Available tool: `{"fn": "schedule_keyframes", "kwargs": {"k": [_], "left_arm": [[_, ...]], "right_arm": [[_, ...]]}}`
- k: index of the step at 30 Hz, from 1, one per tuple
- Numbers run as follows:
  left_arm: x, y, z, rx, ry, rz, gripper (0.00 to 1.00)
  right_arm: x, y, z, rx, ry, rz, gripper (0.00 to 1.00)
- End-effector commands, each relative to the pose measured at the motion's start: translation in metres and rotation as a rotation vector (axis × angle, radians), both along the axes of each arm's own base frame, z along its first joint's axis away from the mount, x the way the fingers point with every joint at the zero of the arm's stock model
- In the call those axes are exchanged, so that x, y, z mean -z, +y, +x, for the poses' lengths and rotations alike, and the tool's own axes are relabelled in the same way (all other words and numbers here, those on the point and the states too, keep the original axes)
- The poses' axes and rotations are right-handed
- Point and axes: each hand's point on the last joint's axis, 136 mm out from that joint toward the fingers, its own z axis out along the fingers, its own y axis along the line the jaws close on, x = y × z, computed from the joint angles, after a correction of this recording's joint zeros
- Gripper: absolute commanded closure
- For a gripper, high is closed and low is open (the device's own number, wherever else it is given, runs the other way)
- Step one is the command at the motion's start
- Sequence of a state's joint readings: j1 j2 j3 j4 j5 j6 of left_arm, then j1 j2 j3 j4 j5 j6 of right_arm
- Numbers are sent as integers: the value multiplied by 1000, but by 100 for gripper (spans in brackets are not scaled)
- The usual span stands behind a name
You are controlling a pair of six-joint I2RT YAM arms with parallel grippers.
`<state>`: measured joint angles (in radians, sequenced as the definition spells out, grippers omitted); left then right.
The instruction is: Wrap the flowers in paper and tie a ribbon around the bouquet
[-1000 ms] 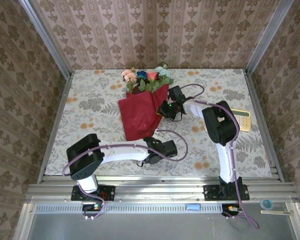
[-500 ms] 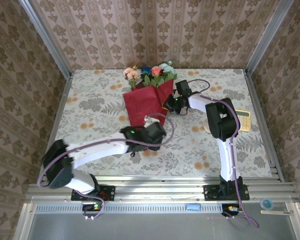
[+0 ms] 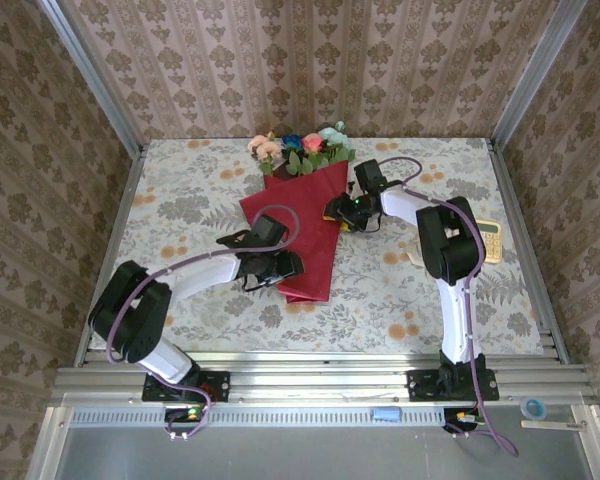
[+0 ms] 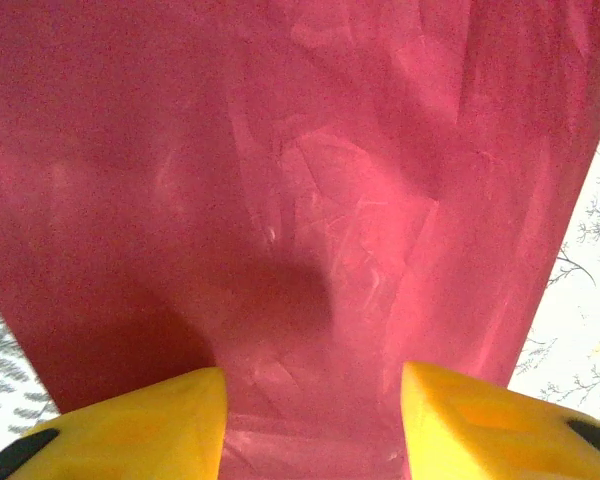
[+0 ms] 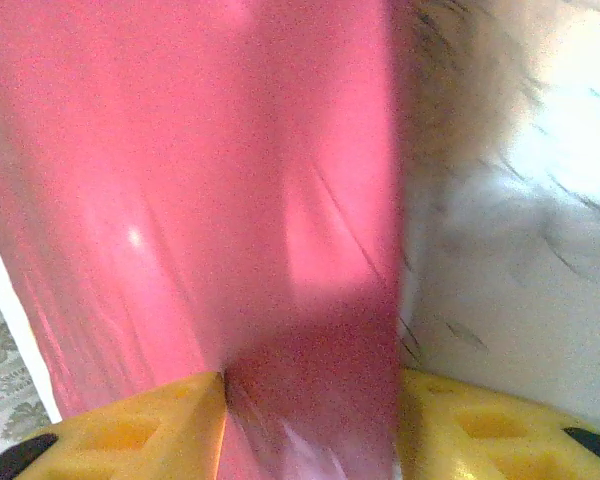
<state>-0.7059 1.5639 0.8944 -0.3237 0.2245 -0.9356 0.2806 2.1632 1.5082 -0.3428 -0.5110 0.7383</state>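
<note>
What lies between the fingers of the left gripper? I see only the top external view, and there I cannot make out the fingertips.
Observer: In the left wrist view the left gripper has its jaws apart. The creased red paper lies flat across the whole gap.
Operator: And the right gripper, is its gap free?
Observer: No. In the right wrist view the right gripper also has its jaws apart, and a band of the paper runs up from between them. That picture is blurred, so I cannot tell whether the gripper touches the paper.
</note>
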Motion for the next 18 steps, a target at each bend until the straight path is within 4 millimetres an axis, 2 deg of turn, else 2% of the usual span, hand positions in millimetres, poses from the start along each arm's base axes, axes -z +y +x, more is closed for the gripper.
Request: {"fn": "schedule_keyframes", "kwargs": {"k": [1, 5, 11, 15, 18], "left_arm": [[6, -2, 0, -15, 50, -52, 55], [22, 3, -4, -36, 94, -70, 59], [36, 7, -4, -73, 143, -114, 64], [40, 8, -4, -78, 164, -132, 66], [42, 9, -4, -74, 171, -129, 67]], "right_arm": [[-15, -45, -29, 56, 57, -108, 51], [-33, -96, -54, 124, 73, -197, 53], [-31, -161, -91, 150, 171, -388, 65], [-25, -191, -93, 173, 208, -468, 65], [-25, -203, -80, 207, 210, -497, 63]]}}
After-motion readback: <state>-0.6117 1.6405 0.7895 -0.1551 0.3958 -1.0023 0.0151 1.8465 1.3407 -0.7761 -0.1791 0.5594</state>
